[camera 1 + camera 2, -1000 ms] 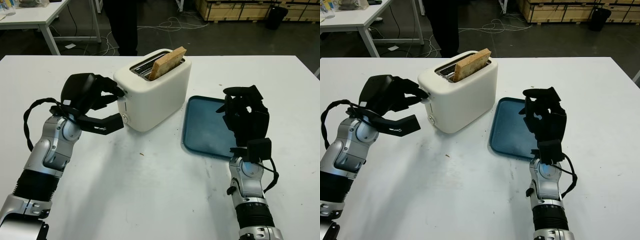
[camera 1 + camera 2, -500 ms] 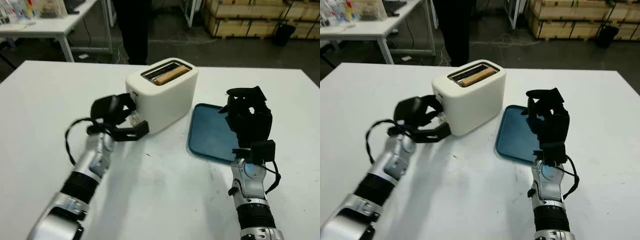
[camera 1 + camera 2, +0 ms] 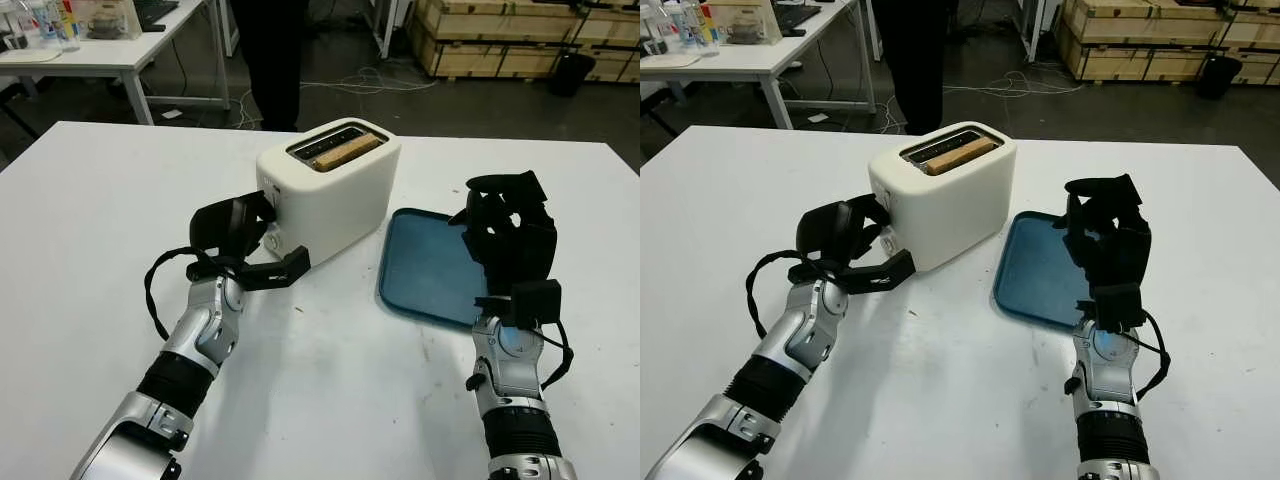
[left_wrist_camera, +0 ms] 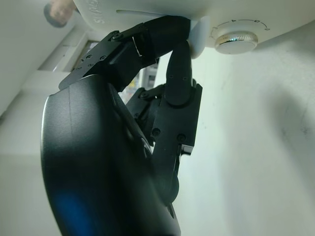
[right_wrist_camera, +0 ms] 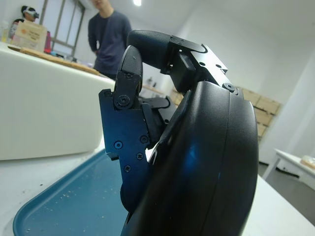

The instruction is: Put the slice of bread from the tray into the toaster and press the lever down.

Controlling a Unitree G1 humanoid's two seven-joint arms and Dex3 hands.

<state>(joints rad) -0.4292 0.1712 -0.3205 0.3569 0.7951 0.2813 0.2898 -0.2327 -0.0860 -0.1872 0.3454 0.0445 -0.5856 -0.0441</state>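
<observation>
The white toaster (image 3: 335,195) stands at the table's middle rear. The bread slice (image 3: 345,151) sits low in its slot, only its top edge showing. My left hand (image 3: 262,215) is at the toaster's near-left end, fingers (image 4: 177,64) curled on the white lever (image 4: 197,44), which sits low beside the dial (image 4: 236,40). The blue tray (image 3: 420,270) lies to the right of the toaster with nothing on it. My right hand (image 3: 505,225) is held upright above the tray's near right corner, fingers curled, holding nothing.
A person (image 3: 265,50) in dark clothes stands behind the table. A second white table (image 3: 90,50) with bottles stands at the far left, and wooden crates (image 3: 500,35) at the far right. Cables lie on the floor.
The bread has sunk from sticking up out of the slot to sitting low inside it. My left hand has slid down the toaster's end with the lever. The right hand has stayed put.
</observation>
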